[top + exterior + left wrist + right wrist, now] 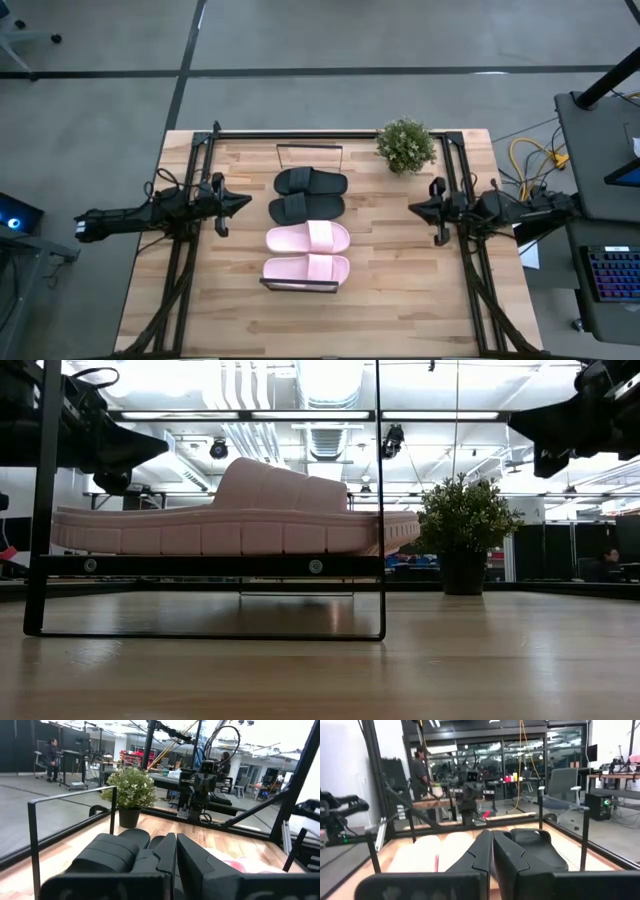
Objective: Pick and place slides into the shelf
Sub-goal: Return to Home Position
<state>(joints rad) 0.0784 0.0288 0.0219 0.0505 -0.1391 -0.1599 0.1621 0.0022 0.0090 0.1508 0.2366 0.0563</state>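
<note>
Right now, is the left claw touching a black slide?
Apart. The high view shows bare tabletop between the left claw and the closest black slide.

Robotics lab, open-plan. Exposed ceiling ducts (325, 390), strip lights (250, 415); grey concrete floor (300, 40); glass partitions (520, 760); wheeled office chair (565, 782); backlit keyboard (612, 275), yellow cables (530, 160) off desk's (400, 300) right edge; seated person (50, 752) in background.

Overhead camera looks straight down, low one level; both see the shelf (300, 287).
</note>
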